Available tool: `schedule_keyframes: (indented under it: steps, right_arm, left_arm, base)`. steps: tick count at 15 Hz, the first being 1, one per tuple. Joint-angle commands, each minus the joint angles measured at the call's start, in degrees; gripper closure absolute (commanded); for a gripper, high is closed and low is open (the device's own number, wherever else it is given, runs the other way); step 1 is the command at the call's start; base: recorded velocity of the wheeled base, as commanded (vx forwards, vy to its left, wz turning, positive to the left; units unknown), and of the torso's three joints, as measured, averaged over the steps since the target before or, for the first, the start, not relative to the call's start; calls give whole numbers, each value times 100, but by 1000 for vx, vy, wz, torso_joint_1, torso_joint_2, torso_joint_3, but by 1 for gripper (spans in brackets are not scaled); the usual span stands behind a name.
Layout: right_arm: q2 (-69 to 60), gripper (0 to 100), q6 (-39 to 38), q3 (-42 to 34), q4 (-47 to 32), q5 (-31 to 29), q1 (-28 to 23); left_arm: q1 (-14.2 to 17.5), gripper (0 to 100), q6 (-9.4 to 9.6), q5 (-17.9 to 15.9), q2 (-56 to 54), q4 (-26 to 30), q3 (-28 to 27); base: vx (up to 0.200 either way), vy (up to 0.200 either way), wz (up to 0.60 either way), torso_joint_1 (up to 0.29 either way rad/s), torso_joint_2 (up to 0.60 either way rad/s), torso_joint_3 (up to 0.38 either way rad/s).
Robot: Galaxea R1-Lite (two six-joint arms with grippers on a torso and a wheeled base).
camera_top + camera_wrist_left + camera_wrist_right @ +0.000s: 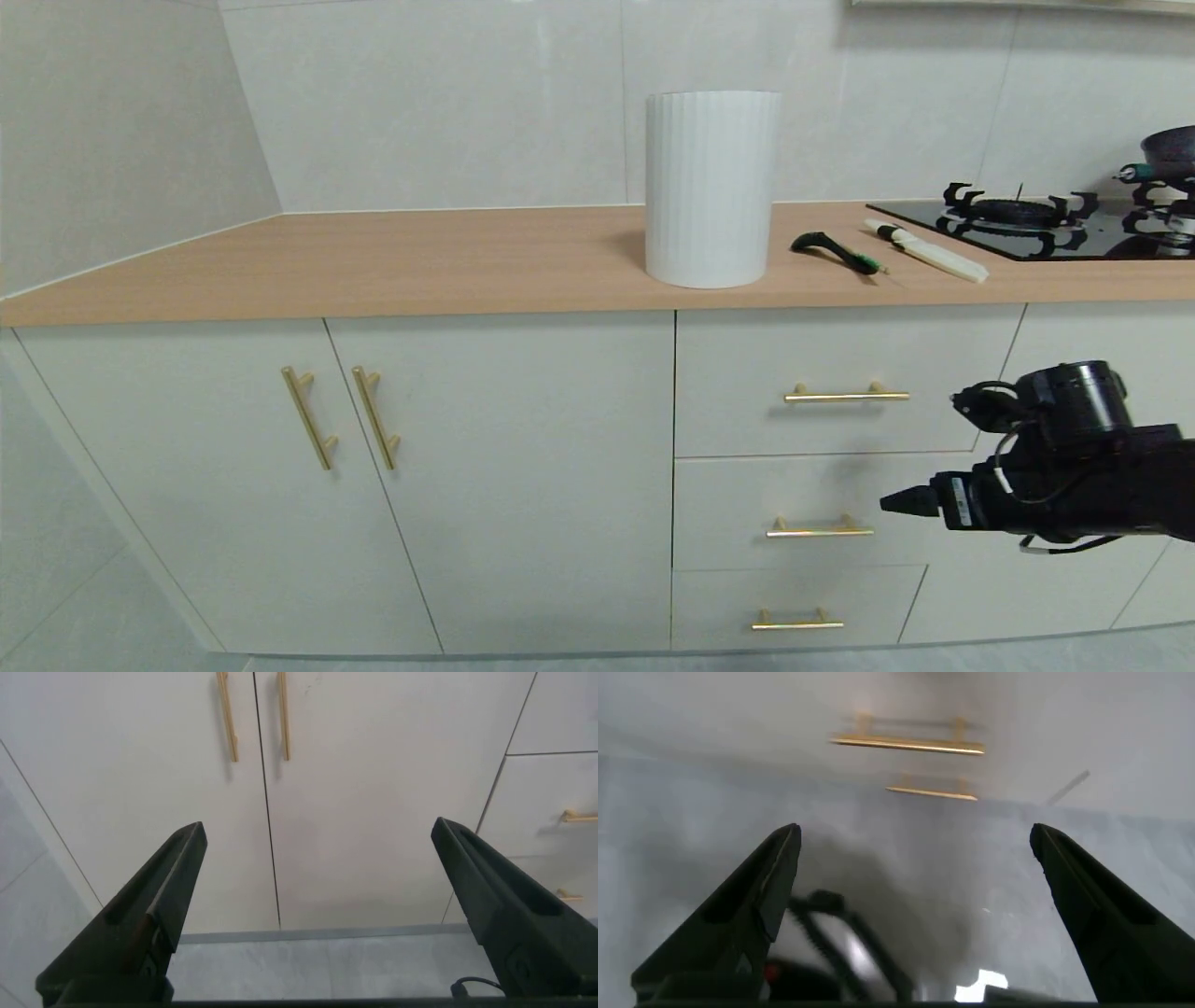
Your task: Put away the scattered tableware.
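- Ribbed white container point(712, 187): stands upright on the wooden worktop point(420, 261), near its front edge and above the seam between the cabinet doors and the drawers.
- Black-and-green utensil point(836, 250): lies flat on the worktop just to the right of the container, apart from it.
- Cream-white utensil point(924, 250): long and narrow. It lies flat on the worktop between the black-and-green utensil and the black hob point(1027, 224), with its far end near the hob's corner.
- Right gripper point(901, 502): hangs in front of the drawers point(840, 383) at the level of the middle drawer, right of its gold handle point(820, 532), with its tip pointing toward the robot's left. In the right wrist view the gripper point(915, 831) has its fingers point(757, 915) spread wide, and two drawer handles and the floor show through the gap. Both utensils lie well above these fingers, up on the worktop, well apart from them.
- Left gripper point(318, 829): low, facing the two cabinet doors point(271, 784) and the floor. Its fingers point(159, 905) are spread wide, and the door seam runs down through the gap. The utensils and the container are well apart from it.
- Dark pot point(1172, 154): sits on the far right burner of the hob.
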State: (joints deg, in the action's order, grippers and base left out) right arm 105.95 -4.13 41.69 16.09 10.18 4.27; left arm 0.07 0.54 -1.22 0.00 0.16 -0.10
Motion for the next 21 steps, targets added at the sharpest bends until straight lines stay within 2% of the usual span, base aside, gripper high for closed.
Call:
schedule_keyframes:
  steps: [1, 4, 8, 15, 21]
  right_arm:
    - [1763, 0, -44, 225, 878, -491, 74]
    - [2351, 0, -53, -21, 2179, -578, 312]
    - [2712, 0, -70, -197, 3067, -1141, 619]
    - [3134, 0, -395, -161, 4192, -1493, 760]
    - [3336, 0, -387, -56, 4280, -1642, 769]
  left_arm:
    - [1, 0, -1, -1, 0, 2, 1]
    - [1, 0, -1, -1, 0, 2, 1]
    - [1, 0, -1, -1, 0, 2, 1]
    - [1, 0, -1, -1, 0, 2, 1]
    - [1, 0, -1, 8, 0, 2, 1]
  base:
    - [0, 0, 0, 0, 0, 0]
    - [0, 0, 0, 0, 0, 0]
    - [0, 0, 0, 0, 0, 0]
    - [0, 0, 0, 0, 0, 0]
    - [0, 0, 0, 0, 0, 0]
